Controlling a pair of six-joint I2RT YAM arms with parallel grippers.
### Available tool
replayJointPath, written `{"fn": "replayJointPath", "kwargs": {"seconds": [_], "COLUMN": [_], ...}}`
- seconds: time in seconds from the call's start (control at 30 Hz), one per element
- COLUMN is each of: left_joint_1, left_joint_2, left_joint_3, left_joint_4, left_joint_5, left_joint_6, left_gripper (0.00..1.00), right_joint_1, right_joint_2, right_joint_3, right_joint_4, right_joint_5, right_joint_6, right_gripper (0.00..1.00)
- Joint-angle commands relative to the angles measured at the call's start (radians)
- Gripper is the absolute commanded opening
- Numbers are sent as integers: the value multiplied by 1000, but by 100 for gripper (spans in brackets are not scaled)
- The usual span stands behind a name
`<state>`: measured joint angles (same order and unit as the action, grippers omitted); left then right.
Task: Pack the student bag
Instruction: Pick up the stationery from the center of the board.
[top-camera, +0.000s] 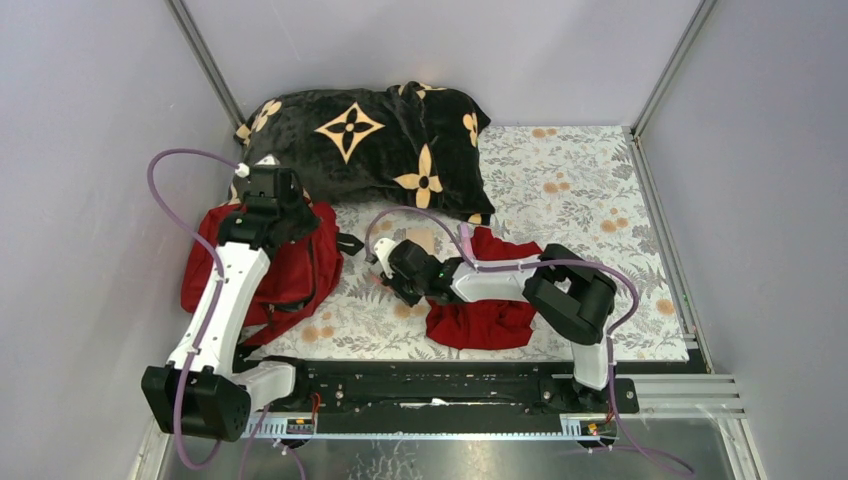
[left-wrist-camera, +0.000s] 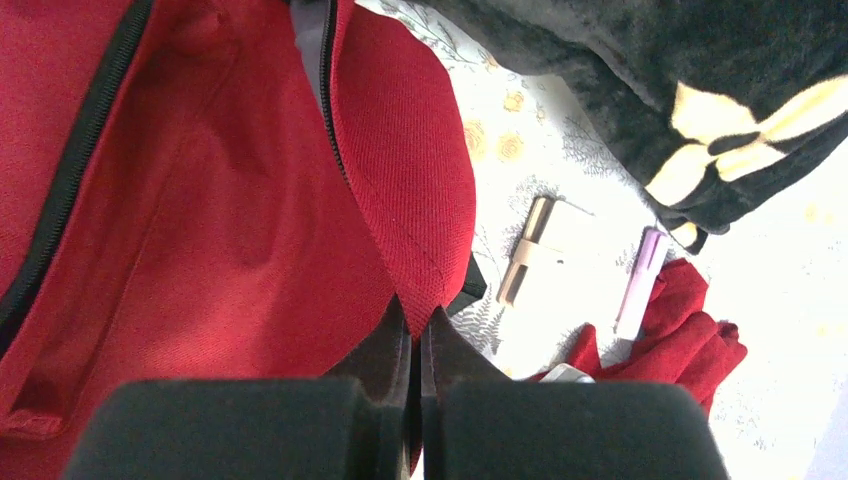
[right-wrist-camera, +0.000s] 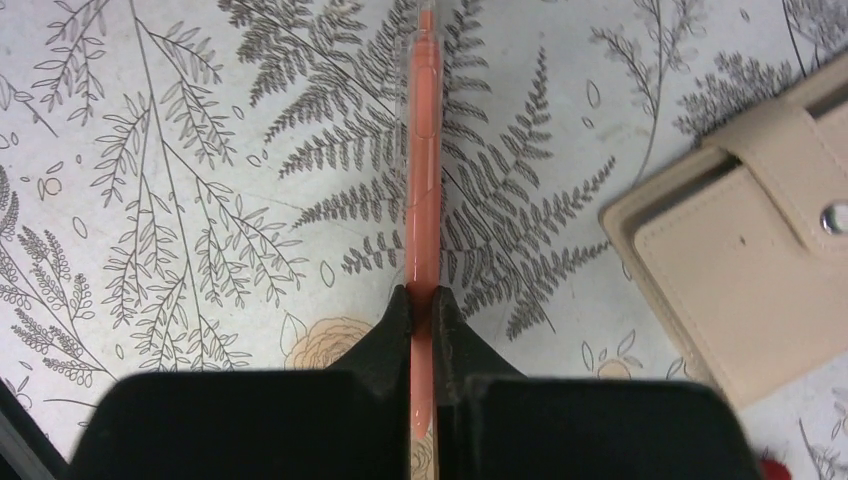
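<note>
Where grey walls (top-camera: 90, 150) box in a fern-print tablecloth (top-camera: 590, 190), left pincer (left-wrist-camera: 417, 318) nips the student bag (left-wrist-camera: 230, 200), right pincer (right-wrist-camera: 422, 300) a pen (right-wrist-camera: 424, 150).

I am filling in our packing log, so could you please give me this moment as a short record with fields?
left gripper: shut, pinching an edge of the student bag
right gripper: shut on the orange pen, low over the floral table cover
beside the pen: beige wallet with a snap, not held
far side: black blanket with tan flowers
beneath the right arm: dark-red cloth
packing: pen not yet in the bag
</note>
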<state>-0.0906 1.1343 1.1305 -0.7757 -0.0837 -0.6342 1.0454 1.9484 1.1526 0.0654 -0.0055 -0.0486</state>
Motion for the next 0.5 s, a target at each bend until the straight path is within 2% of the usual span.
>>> {"fn": "replayJointPath", "kwargs": {"seconds": [0.0, 0.23, 0.37, 0.47], "left_joint_1": [-46, -203, -294, -299], "left_joint_2": [17, 64, 66, 84], "left_joint_3": [-8, -49, -63, -51], "left_joint_4": [155, 195, 240, 239], "left_joint_5": [79, 64, 37, 47], "left_joint_6": [-14, -92, -128, -124], "left_gripper": [0, 0, 0, 0], "right_joint_1": [6, 4, -13, -33], "right_joint_2": [-32, -202, -341, -457], "right_joint_3": [-82, -226, -286, -344], "right_joint_4": [-109, -84, -25, 74], "right_joint_5": [126, 243, 226, 186], "right_joint_6": [98, 218, 320, 402], "right_gripper": [0, 0, 0, 0]}}
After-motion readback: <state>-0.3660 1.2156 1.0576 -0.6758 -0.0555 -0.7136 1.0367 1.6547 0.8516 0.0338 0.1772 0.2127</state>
